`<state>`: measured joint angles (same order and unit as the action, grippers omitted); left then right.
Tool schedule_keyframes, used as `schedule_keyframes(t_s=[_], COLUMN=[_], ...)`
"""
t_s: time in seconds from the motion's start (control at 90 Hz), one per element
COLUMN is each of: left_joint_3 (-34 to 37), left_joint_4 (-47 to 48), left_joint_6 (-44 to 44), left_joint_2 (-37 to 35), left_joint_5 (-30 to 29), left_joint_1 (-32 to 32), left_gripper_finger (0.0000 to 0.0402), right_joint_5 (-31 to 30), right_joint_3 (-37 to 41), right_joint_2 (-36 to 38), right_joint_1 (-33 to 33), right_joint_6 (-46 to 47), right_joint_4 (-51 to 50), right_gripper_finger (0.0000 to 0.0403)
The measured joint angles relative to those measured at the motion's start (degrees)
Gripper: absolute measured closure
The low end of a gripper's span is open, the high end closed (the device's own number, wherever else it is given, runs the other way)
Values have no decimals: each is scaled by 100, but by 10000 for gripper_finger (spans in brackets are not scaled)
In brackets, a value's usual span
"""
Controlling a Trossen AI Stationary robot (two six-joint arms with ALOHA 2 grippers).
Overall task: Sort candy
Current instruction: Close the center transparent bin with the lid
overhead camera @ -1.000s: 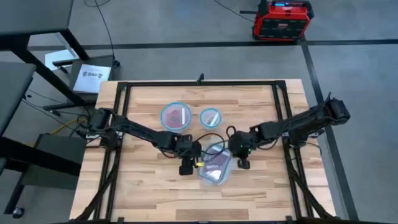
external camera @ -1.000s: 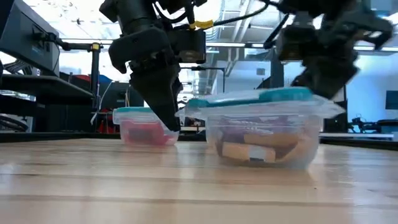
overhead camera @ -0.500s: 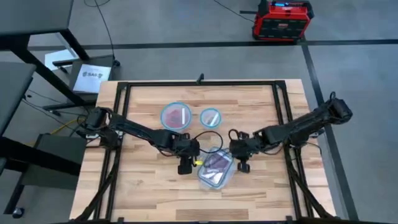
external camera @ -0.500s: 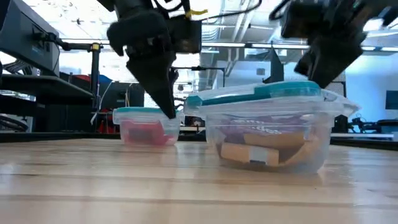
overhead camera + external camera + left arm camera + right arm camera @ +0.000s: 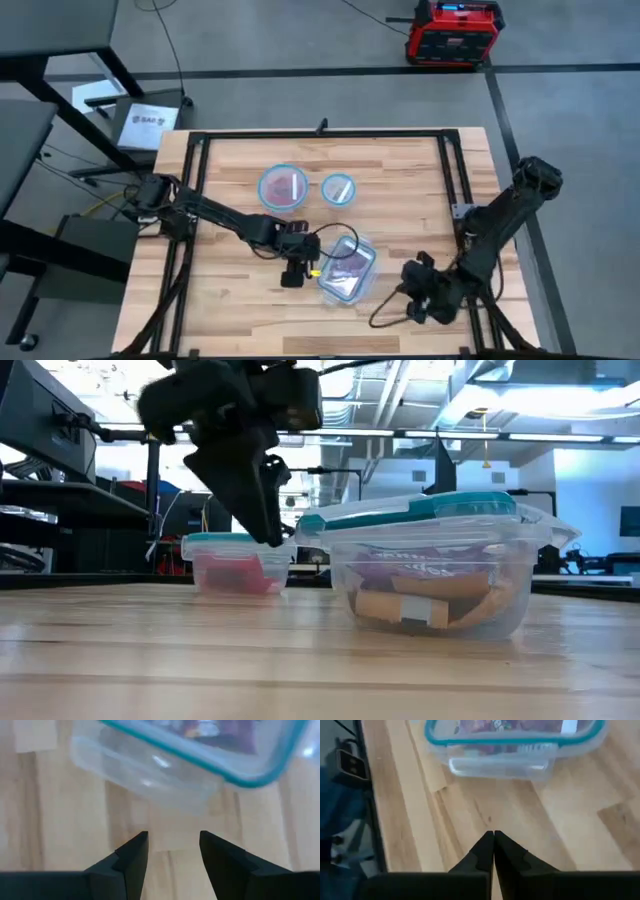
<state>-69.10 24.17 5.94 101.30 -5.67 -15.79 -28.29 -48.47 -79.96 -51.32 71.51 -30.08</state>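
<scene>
Crinkly candy [image 5: 425,592] in clear tub [image 5: 520,600] (teal-rimmed, rectangular)

The rectangular container [image 5: 347,268] is blocked on its left by the left gripper [image 5: 291,273], hanging just beside it. Its right side and near side are bare table [image 5: 240,310]; two round containers [image 5: 284,187] stand beyond it.

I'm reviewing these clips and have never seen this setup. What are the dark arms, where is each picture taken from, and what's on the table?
Two robot arms work at a wooden table. One picture looks straight down, one looks level across the tabletop, and each wrist carries a camera. The left gripper, open and empty, sits beside the rectangular container of candy. The right gripper, shut and empty, is near the table's front right edge. Behind stand a large round container holding red candy and a small round container.
</scene>
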Motion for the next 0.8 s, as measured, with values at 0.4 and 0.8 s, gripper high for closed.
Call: schedule_keyframes(t_s=[0.4,0.8], left_joint_3=[-153,-236], left_joint_4=[-445,-36], left_joint_6=[191,271], left_joint_2=[310,299], left_joint_5=[-13,-13], left_joint_1=[-149,-223], left_gripper_finger=[238,238], right_joint_5=[-211,-272], right_joint_3=[0,0], right_joint_2=[0,0], right_joint_1=[202,197], right_joint_6=[-298,-335], right_joint_4=[60,204], right_gripper_finger=[403,403])
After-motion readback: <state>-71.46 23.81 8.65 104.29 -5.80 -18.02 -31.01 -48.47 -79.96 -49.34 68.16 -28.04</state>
